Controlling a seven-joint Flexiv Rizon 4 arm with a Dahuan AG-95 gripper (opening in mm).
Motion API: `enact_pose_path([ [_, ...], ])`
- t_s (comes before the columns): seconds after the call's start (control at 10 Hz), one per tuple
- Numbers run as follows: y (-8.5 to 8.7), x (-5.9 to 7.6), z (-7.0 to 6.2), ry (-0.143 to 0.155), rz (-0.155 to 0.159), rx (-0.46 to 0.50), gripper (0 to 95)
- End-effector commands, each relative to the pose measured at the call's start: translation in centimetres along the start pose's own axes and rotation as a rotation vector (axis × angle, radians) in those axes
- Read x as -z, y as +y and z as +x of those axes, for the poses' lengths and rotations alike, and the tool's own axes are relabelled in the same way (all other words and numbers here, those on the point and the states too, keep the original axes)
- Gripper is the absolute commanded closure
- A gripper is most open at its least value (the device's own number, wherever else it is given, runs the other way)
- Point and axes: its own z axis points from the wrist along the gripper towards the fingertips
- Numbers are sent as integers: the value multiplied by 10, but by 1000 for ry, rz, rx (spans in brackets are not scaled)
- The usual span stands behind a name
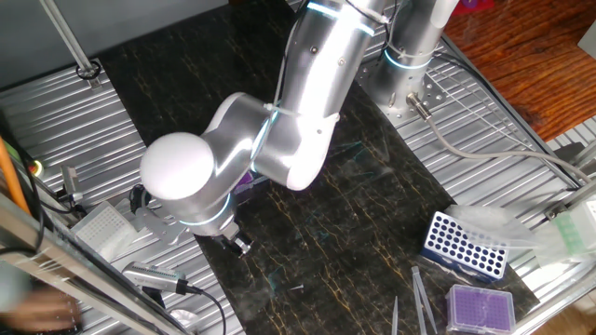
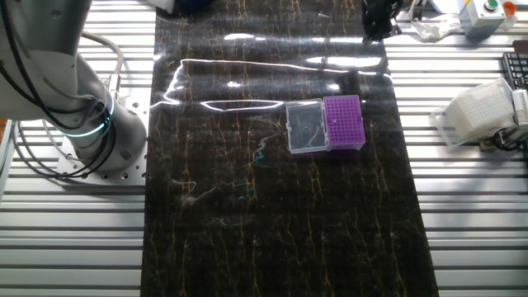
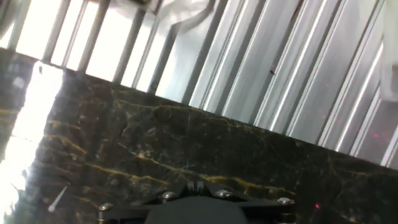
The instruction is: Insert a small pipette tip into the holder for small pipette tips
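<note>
The holder for small pipette tips (image 2: pixel 344 120) stands mid-mat, its vivid purple grid up and its clear lid (image 2: pixel 304 127) lying open to one side. In one fixed view only a purple sliver of the holder (image 1: pixel 244 182) shows behind the arm's elbow. My gripper (image 1: pixel 240 244) hangs low over the mat's edge, well away from the holder, and appears as a dark shape (image 2: pixel 375 21) in the other fixed view. In the hand view its fingertips (image 3: pixel 191 185) sit close together with nothing seen between them. A thin white sliver, perhaps a small pipette tip (image 3: pixel 57 199), lies on the mat.
A blue rack with round holes (image 1: pixel 463 247) and a paler purple-topped box (image 1: pixel 480 307) stand at the mat's far corner, with long thin tools (image 1: pixel 419 298) beside them. A white box (image 1: pixel 98 223) rests on the ribbed metal table (image 3: pixel 298 74) near my gripper.
</note>
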Motion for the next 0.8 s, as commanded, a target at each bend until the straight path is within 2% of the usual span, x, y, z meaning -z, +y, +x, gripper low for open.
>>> enact_pose_path([
  [0.1,3,8,3,-16,-1,-100,950],
  [0.4,6,13,5,-8,14,-173,950],
  [0.8,4,17,9,-13,6,-277,950],
])
